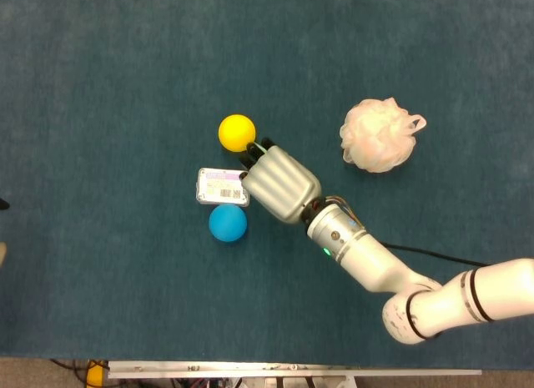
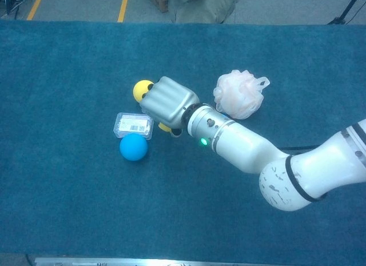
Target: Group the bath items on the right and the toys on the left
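Observation:
My right hand (image 1: 279,183) (image 2: 168,103) lies knuckles-up over the green toothbrush, fingers curled down. Only a green sliver of the toothbrush (image 1: 262,143) shows at the fingertips, and whether the hand grips it is hidden. A yellow ball (image 1: 237,132) (image 2: 140,90) sits just beyond the fingers. A clear soap box (image 1: 223,186) (image 2: 133,124) lies beside the hand on its left, with a blue ball (image 1: 228,223) (image 2: 134,146) in front of it. The pale pink bath pouf (image 1: 380,136) (image 2: 239,94) rests to the right. A small yellow bit (image 2: 165,127) shows under the palm.
The blue cloth-covered table (image 1: 100,88) stretches wide on both sides of the cluster. My right forearm (image 2: 240,146) crosses the right centre of the table. Its front edge (image 1: 292,371) runs along the bottom.

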